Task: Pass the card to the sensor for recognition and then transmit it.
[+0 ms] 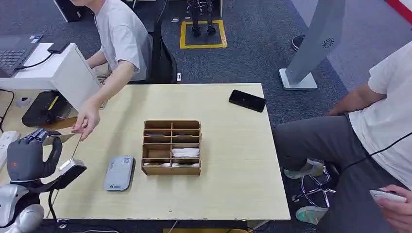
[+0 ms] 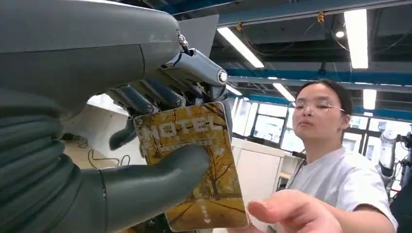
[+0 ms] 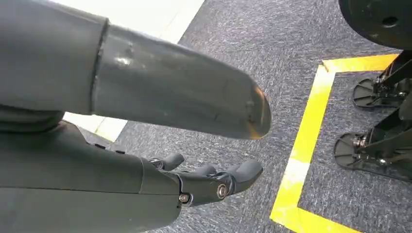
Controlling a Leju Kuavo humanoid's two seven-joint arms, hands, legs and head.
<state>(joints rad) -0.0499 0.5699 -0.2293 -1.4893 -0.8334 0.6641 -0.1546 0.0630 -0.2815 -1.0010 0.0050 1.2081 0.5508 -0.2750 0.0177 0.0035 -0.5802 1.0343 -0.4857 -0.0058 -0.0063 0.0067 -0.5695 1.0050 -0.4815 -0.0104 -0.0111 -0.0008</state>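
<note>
The left hand (image 2: 145, 160) grips the card (image 2: 192, 165), thumb pressed across its face and fingers behind it. In the head view that hand (image 1: 29, 158) is raised off the tabletop's (image 1: 233, 160) near left corner, left of the grey sensor (image 1: 119, 173), and a person's hand (image 1: 87, 121) reaches toward it from beyond. The sensor lies flat just left of the wooden organizer (image 1: 171, 147). The right hand (image 3: 209, 182) hangs over the carpet, holding nothing, its fingers loosely curled but apart.

The main risk is the handover. The thumb covers only part of the card's middle; the bottom end sticks out free, so a pull from the person while the thumb still clamps could twist the card or bend it. Letting go too soon, with the person's fingers not yet closed on it, would probably drop it onto the wooden surface below the hand. Whether the card has been read cannot be told; if not, passing it on now would skip recognition.
</note>
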